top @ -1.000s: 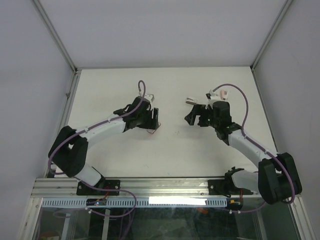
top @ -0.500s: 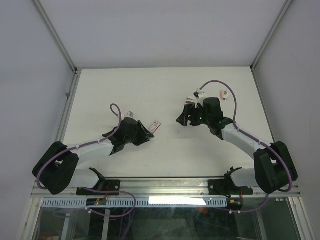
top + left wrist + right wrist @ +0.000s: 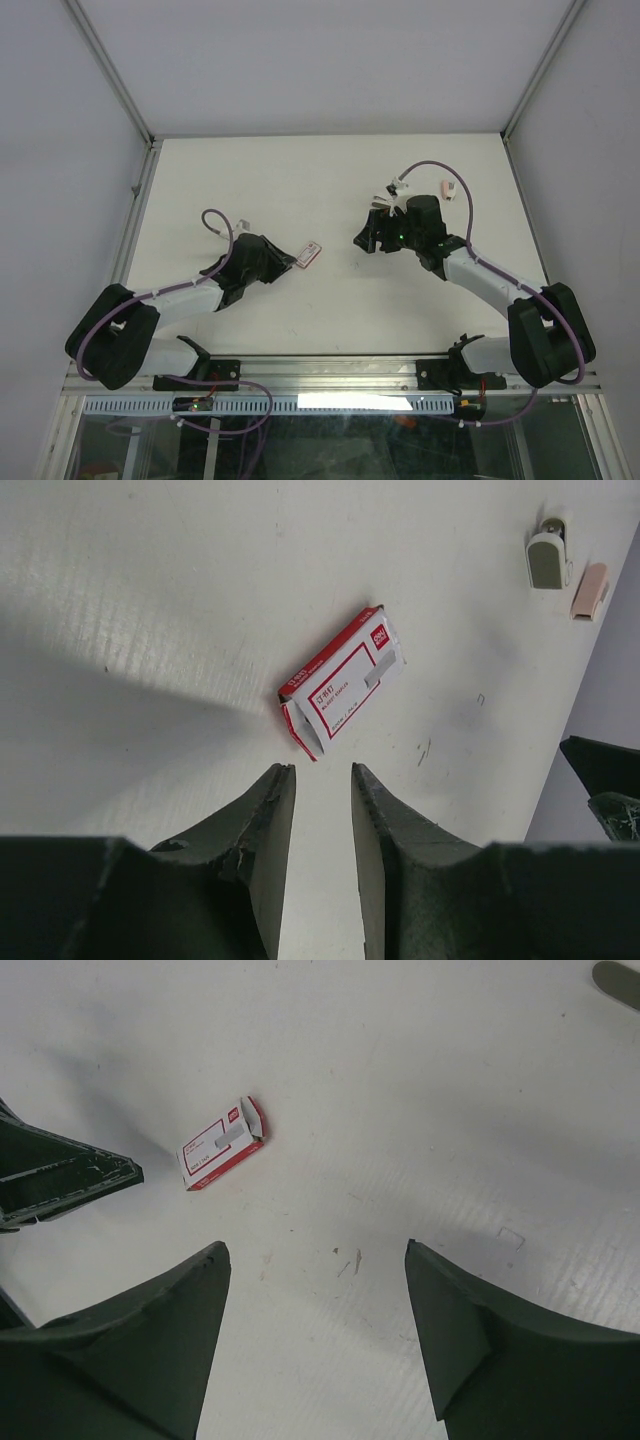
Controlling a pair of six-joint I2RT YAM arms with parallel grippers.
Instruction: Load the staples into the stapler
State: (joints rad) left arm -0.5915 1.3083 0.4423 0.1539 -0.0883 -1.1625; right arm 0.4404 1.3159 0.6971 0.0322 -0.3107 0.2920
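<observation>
- We see a red-and-white box (image 3: 312,254) lying flat, one end flap open.
- The left gripper (image 3: 322,768) sits just near-left of the box, fingers a slim gap apart, pinching nothing.
- The right gripper (image 3: 315,1248), right of the box and apart from it, is spread wide and empty.
- We cannot pick out the staples; a grey strip (image 3: 378,670) shows on the box's face.
- A grey-and-white stapler (image 3: 547,558) and a pink bar (image 3: 590,590) lie apart well beyond the box.

The little red-and-white box (image 3: 340,685) is showing a red logo patch and small printed lines. None of it is coming through legibly.
</observation>
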